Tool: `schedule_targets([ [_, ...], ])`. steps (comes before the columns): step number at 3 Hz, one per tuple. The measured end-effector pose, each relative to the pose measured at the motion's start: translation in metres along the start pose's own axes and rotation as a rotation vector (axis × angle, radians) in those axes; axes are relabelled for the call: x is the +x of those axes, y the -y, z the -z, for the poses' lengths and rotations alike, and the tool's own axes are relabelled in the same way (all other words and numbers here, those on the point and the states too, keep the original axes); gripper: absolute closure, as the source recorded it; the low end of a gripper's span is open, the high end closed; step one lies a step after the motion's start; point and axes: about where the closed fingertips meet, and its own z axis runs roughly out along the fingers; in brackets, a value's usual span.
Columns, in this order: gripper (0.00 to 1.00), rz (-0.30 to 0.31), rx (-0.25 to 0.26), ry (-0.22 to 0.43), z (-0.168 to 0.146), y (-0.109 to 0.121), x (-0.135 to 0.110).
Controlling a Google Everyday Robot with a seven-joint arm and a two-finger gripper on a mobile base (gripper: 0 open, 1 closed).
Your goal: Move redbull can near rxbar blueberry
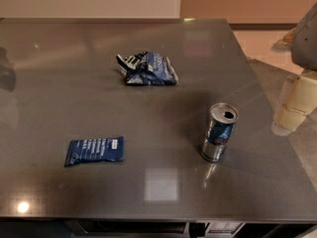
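Observation:
The redbull can [219, 132], slim, silver and blue with an opened silver top, stands upright on the grey table at the right of centre. The rxbar blueberry [94, 150], a flat dark navy wrapper with white text and a white patch, lies flat at the front left, well apart from the can. My gripper [292, 105] shows as pale rounded parts at the right edge of the view, beyond the table's right side, to the right of the can and not touching it. It holds nothing that I can see.
A wrinkly blue-and-white snack bag [147, 69] lies at the middle back of the table [158, 182]. The table's right edge runs diagonally just right of the can. Its front edge is at the bottom of the view. A pale wall stands behind.

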Motion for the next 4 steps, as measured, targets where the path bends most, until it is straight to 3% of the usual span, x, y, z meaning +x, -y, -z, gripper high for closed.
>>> schedule_targets([
  [1, 0.0, 0.0, 0.0, 0.0, 0.0, 0.0, 0.0],
  [2, 0.0, 0.023, -0.07, 0.057, -0.011, -0.014, -0.011],
  [3, 0.0, 0.068, -0.185, 0.16, -0.025, -0.039, -0.031],
  [4, 0.0, 0.099, -0.239, 0.227, -0.036, -0.057, -0.043],
])
